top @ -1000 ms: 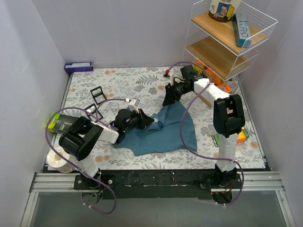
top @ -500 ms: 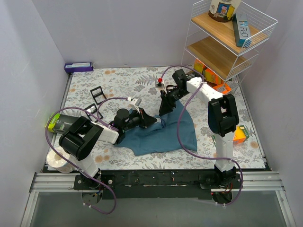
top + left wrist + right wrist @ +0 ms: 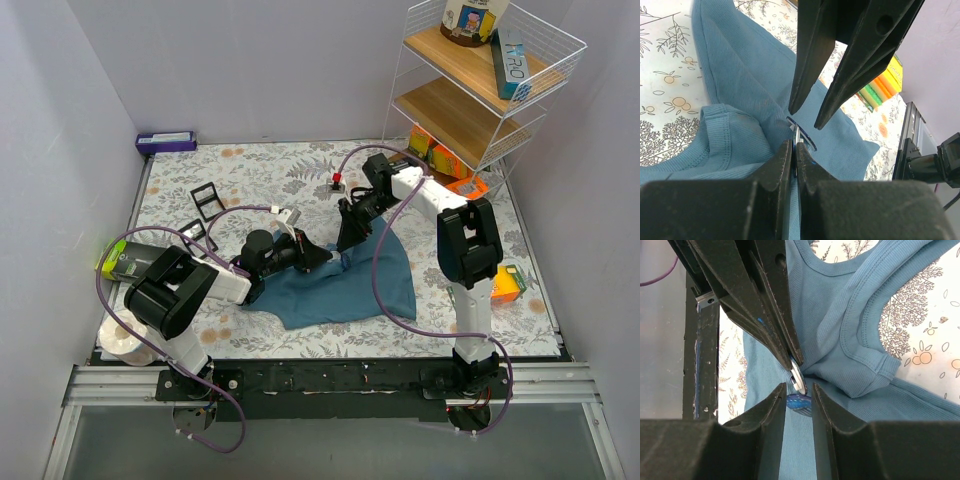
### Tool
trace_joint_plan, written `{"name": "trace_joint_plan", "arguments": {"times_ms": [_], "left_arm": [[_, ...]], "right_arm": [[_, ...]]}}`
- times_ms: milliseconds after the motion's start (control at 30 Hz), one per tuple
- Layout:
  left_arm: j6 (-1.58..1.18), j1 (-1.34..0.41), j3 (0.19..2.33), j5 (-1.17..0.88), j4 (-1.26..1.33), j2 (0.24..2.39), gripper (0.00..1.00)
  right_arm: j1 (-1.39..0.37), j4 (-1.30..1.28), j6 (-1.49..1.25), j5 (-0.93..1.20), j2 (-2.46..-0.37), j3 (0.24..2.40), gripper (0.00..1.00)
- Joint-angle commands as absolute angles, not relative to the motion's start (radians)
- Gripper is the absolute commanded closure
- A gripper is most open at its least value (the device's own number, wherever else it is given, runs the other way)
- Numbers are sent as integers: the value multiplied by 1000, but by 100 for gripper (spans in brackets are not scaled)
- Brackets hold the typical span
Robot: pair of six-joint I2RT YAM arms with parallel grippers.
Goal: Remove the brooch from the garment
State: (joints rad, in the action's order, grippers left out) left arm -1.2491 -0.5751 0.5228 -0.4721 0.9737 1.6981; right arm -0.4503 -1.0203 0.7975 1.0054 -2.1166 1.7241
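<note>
Bright, even light — near pincer fingers (image 3: 765,200) blurred.

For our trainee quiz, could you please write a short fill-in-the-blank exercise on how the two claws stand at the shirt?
1. The left claw is ___ on the brooch.
2. The right claw is ___, one finger on either side of that spot.
3. The garment is ___ in colour.
4. The wire rack stands at the table's far ___ corner.

Missing words: shut; open; blue; right.
</note>
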Motion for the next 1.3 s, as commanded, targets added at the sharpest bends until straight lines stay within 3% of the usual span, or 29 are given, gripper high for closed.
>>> {"name": "trace_joint_plan", "arguments": {"times_ms": [0, 167, 400, 533, 733, 800, 833, 900, 967, 1267], "left_arm": [[-1227, -574, 532, -497, 1000, 1680, 100], [-1224, -574, 534, -499, 1009, 1684, 100], [-1220, -574, 531, -499, 1009, 1684, 100], [-1218, -572, 532, -497, 1011, 1683, 100], [-1203, -574, 543, -497, 997, 1692, 100], [-1187, -574, 552, -506, 982, 1695, 100], [-1181, -572, 558, -511, 956, 1698, 96], [-1163, -572, 568, -514, 928, 1692, 79], [-1149, -569, 569, -526, 902, 1681, 69], [-1128, -568, 606, -610, 871, 1720, 71]], "right_arm": [[-463, -1055, 828, 1026, -2131, 1752, 65], [-476, -1058, 833, 1020, -2137, 1741, 65], [-480, -1054, 827, 1005, -2155, 1761, 74], [-483, -1054, 828, 991, -2163, 1764, 75], [-485, -1057, 831, 996, -2166, 1758, 84], [-485, -1055, 830, 997, -2164, 1761, 93], [-485, -1055, 828, 999, -2164, 1766, 99], [-482, -1046, 799, 997, -2158, 1769, 99], [-479, -1023, 772, 991, -2152, 1764, 99], [-477, -960, 666, 942, -2131, 1744, 99]]}}
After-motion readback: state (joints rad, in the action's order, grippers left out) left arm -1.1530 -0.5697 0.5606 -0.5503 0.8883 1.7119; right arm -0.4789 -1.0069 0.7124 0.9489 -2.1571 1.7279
